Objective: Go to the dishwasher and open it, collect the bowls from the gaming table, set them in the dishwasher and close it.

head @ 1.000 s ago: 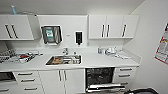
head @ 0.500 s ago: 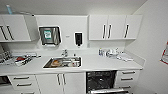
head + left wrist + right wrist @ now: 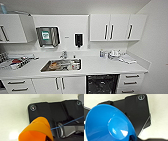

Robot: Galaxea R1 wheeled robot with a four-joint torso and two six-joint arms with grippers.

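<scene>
The robot stood in front of a white kitchen counter [image 3: 100, 65] with a row of wall cabinets [image 3: 117, 27] above it. Under the counter, right of the sink [image 3: 61, 65], the dishwasher [image 3: 102, 83] showed a dark open cavity, so it seemed to be open already; its door was below the edge of the head view.

The step in hand looked like bringing the bowls to the dishwasher. In the left wrist view an orange bowl [image 3: 36, 131] sat close against the left end effector, which I judged to be grasping it, although the fingers themselves were hard to see. In the right wrist view a blue bowl [image 3: 109, 124] sat in the same way at the right end effector, apparently grasped by its rim.

The next move would call for coming closer, bending the torso, and lowering each bowl into the rack without knocking it against the counter edge.
</scene>
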